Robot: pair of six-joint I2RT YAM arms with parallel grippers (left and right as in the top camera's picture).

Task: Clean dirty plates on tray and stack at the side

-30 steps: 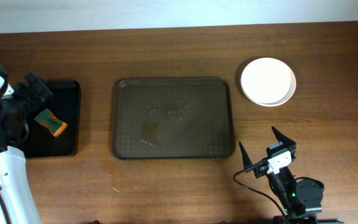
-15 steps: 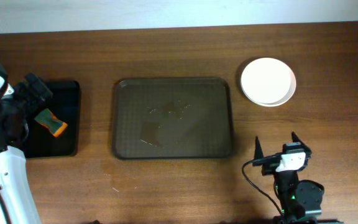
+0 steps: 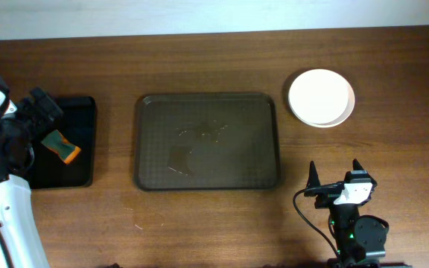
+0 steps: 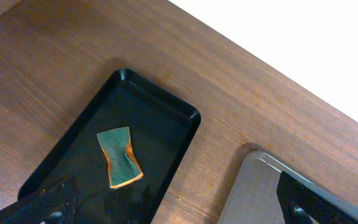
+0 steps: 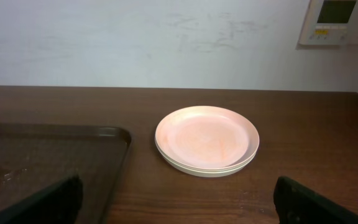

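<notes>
The plates (image 3: 321, 97) sit in a stack on the table to the right of the dark brown tray (image 3: 208, 141). The stack also shows in the right wrist view (image 5: 207, 140), with a faint orange tint on the top plate. The tray holds no plates, only wet smears. It also shows in the right wrist view (image 5: 48, 162) and in the left wrist view (image 4: 260, 193). My right gripper (image 3: 335, 175) is open and empty, near the table's front edge, below the plates. My left gripper (image 3: 39, 112) is open and empty, over the small black tray.
A small black tray (image 3: 80, 145) at the far left holds a green and orange sponge (image 3: 60, 145). The sponge also shows in the left wrist view (image 4: 120, 157). A wall panel (image 5: 337, 22) hangs behind the table.
My right gripper has moved and swung to the right, now facing the plates. The left arm has not moved.
</notes>
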